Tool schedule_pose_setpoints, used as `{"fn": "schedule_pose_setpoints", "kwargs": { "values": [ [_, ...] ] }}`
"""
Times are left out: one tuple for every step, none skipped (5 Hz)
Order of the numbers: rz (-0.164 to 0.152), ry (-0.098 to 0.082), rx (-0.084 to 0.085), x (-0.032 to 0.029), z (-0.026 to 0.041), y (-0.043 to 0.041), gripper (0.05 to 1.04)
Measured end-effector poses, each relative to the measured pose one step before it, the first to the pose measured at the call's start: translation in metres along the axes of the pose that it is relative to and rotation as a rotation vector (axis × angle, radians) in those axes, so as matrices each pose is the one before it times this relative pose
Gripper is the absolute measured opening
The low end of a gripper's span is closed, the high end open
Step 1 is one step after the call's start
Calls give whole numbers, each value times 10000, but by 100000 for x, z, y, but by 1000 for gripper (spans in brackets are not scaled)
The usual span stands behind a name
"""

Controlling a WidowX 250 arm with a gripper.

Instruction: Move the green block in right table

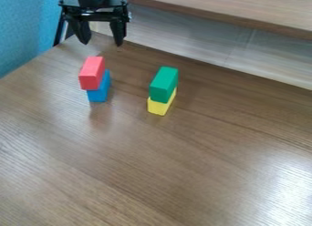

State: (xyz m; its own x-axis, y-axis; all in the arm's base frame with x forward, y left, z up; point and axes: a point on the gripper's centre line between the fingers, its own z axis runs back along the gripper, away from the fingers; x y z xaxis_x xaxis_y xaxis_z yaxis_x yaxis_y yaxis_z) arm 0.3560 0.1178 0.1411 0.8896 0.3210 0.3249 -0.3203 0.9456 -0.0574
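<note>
On the table (152,175), at left, one block (91,73) is stacked on a second block (97,95); at right, a third block (163,85) is stacked on a fourth block (158,108).

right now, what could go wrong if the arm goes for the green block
The green block sits on top of the yellow block, so a low grasp might catch the yellow one too, and a sideways nudge could topple the stack.

The red block rests on the blue block close to where the gripper hangs, so a low sweep across could knock that pair over.
</note>
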Motion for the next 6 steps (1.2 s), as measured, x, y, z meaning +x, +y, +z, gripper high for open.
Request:
{"fn": "schedule_pose_setpoints", "kwargs": {
  "values": [
    [20, 322, -4, -380, -1120, 11, 1000],
    [-127, 97, -57, -108, -298, -427, 1000],
    [-148, 226, -153, -234, -821, -955, 1000],
    [-109, 7, -270, 204, -263, -1082, 1000],
    [-317, 170, -323, 3, -814, -1852, 1000],
    [-375, 106, -286, -185, -497, -1925, 1000]
  ]
}}
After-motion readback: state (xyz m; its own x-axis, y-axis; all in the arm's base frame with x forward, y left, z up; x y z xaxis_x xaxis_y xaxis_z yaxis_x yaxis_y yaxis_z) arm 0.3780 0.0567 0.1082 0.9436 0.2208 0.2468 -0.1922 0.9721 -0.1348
